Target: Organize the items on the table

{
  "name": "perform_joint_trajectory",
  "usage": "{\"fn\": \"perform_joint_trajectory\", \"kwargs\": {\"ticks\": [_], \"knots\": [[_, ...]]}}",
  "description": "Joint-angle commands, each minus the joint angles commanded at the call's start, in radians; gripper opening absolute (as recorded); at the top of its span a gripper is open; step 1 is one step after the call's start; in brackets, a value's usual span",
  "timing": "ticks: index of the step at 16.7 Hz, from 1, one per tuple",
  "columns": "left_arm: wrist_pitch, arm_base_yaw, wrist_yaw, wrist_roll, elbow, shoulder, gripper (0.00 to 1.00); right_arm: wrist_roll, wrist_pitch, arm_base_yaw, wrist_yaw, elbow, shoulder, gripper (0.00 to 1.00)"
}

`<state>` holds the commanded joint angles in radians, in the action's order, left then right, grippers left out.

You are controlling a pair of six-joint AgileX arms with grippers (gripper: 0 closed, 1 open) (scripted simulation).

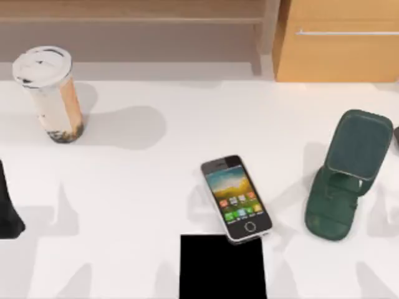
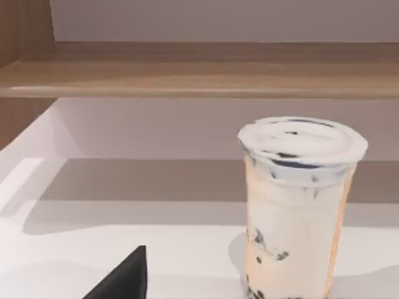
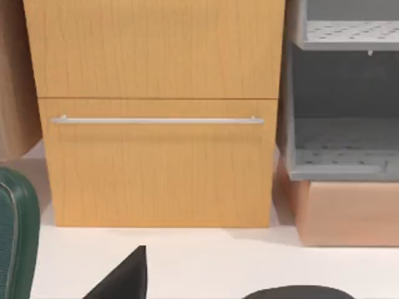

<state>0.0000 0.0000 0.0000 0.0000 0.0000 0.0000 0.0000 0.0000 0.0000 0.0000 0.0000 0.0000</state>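
A white-lidded tan-and-cream drink cup point(image 1: 48, 93) stands upright at the back left of the white table point(image 1: 143, 187). In the left wrist view the cup point(image 2: 296, 205) is close ahead. A silver-edged smartphone point(image 1: 235, 197) lies screen up near the middle front, its lower end touching the black pad point(image 1: 222, 266). My left gripper point(image 1: 7, 208) is a dark shape at the left edge, in front of the cup and apart from it; a black part of it point(image 2: 124, 280) shows in the left wrist view. A black part of my right gripper point(image 3: 124, 280) faces the cabinet.
A dark green phone stand point(image 1: 349, 174) stands at the right, also seen in the right wrist view point(image 3: 15, 240). A tan cabinet point(image 1: 340, 40) with a metal handle point(image 3: 156, 120) and a wooden shelf point(image 1: 131, 18) line the back. A dark rounded shape point(image 3: 299, 291) lies low in the right wrist view.
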Motion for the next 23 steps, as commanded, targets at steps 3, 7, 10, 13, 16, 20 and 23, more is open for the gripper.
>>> {"fn": "perform_joint_trajectory", "kwargs": {"ticks": [3,7,10,13,16,20,23], "knots": [[0.000,0.000,0.000,0.000,0.000,0.000,1.00,-0.010,-0.007,0.000,0.000,0.010,0.010,1.00],[0.000,0.000,0.000,0.000,0.000,0.000,1.00,-0.147,-0.109,-0.009,-0.001,0.154,0.156,1.00],[0.000,0.000,0.000,0.000,0.000,0.000,1.00,-0.333,-0.246,-0.023,0.000,0.362,0.375,1.00],[0.000,0.000,0.000,0.000,0.000,0.000,1.00,-0.561,-0.416,-0.041,0.001,0.624,0.677,1.00],[0.000,0.000,0.000,0.000,0.000,0.000,1.00,-0.808,-0.600,-0.060,0.003,0.910,1.023,1.00],[0.000,0.000,0.000,0.000,0.000,0.000,1.00,-1.130,-0.841,-0.084,0.003,1.282,1.482,1.00],[0.000,0.000,0.000,0.000,0.000,0.000,1.00,-1.345,-1.002,-0.100,0.002,1.529,1.776,1.00]]}}
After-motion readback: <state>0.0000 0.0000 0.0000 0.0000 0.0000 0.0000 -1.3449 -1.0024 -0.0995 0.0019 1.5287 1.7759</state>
